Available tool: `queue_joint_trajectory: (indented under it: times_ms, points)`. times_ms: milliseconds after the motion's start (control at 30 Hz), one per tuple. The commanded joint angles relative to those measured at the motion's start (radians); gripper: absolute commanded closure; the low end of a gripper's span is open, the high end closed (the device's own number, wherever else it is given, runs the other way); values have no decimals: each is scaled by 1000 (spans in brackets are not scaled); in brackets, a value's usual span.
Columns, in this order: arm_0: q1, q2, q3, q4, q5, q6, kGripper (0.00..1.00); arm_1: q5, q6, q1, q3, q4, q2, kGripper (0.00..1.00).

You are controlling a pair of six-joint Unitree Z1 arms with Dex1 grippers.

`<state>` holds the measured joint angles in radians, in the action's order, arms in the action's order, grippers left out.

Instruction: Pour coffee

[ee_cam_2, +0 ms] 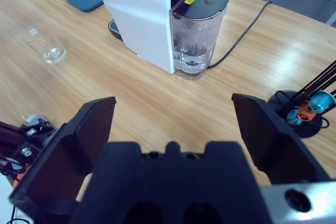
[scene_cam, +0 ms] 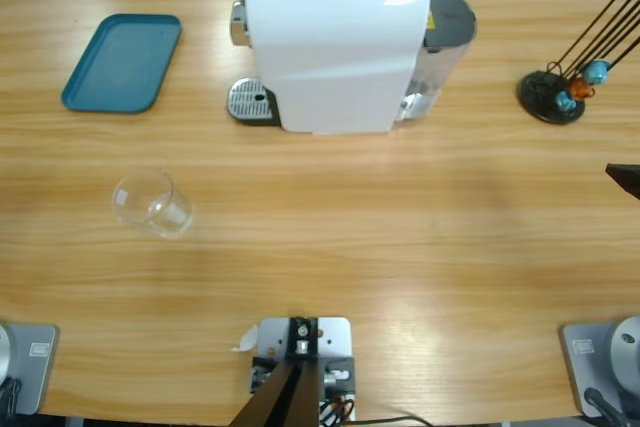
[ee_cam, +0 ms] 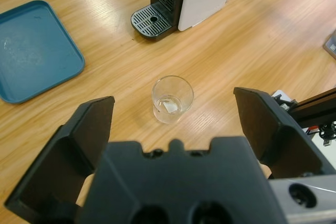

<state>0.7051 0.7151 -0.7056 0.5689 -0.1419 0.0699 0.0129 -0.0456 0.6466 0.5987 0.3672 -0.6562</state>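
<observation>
Coffee is not visible anywhere: the glass (ee_cam: 172, 98) on the table (scene_cam: 400, 247) looks empty, with no dark layer in it.

Layout, largest to smallest:
- Table: long wooden surface carrying all items.
- Machine (scene_cam: 335, 47): white coffee maker at the far middle, with a clear water tank (ee_cam_2: 198, 35) at its back and a drip grate (ee_cam: 153, 19) at its front.
- Tray (scene_cam: 122, 61): teal, bare, well apart to the side of the machine.
- Capsule rack (scene_cam: 555, 95): black stand holding teal and orange capsules, at the other end of the table.
- Glass: small, clear, upright, alone on bare wood between tray and table front, well apart from the grate.

Grippers:
- Left gripper (ee_cam: 176, 129): jaws spread wide, empty, aimed down at the glass from above and short of it.
- Right gripper (ee_cam_2: 173, 129): jaws spread wide, empty, facing the tank side of the machine.

Handling, as a judgement: the glass should be light, rigid, smooth and breakable. Grip across the side wall at mid-height, not at the rim. Apply moderate force, as the surface is probably slippery. Keep it upright during transfer.
</observation>
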Motion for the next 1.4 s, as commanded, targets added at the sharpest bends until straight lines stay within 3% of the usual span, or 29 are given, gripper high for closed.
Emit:
queue_joint_trajectory:
  times_ms: [33, 367, 467, 600, 733, 867, 1200, 1400]
  points:
    - [-9, 14, 35, -14, 14, -1, 0, 12, -11, 7, -40, -7, -20, 0]
    - [-9, 1, 36, -15, 40, 33, 0, 12, -11, 7, -40, -7, -20, 0]
    - [-35, 25, -45, 11, 56, 81, 0, 13, -11, 7, -40, -8, -25, 0]
    - [-106, 181, -192, 15, 42, 138, 0, 16, -11, 7, -40, -10, -30, 0]
    - [-117, 384, -305, -23, -47, 178, 0, 18, -11, 7, -40, -10, -30, 0]
    - [-130, 591, -367, -119, -99, 451, 23, 17, -11, 7, -41, -11, -34, 0]
    - [-150, 863, -503, -173, -152, 715, 4, 24, -11, 7, -42, -11, -34, 0]
    - [-150, 997, -606, -178, -332, 728, 58, 22, -11, 7, -44, -15, -37, 0]
